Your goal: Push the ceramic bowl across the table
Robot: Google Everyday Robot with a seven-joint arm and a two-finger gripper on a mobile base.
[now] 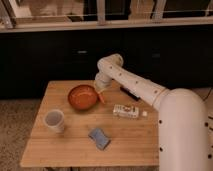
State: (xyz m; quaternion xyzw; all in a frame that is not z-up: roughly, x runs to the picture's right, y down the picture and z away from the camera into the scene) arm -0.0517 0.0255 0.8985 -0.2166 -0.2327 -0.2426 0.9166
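Observation:
The ceramic bowl (82,97) is round, shallow and glossy orange-brown. It sits on the light wooden table (75,145), left of centre toward the far edge. My white arm reaches in from the right and bends down at the bowl's right side. The gripper (101,94) is above the bowl's right side, not touching it. An orange-tipped part shows next to the rim.
A whitish translucent cup (54,120) stands front left of the bowl. A blue packet (99,138) lies near the front. A white rectangular pack (126,111) lies right of the bowl, and a dark flat object (130,93) behind it. A dark counter runs behind the table.

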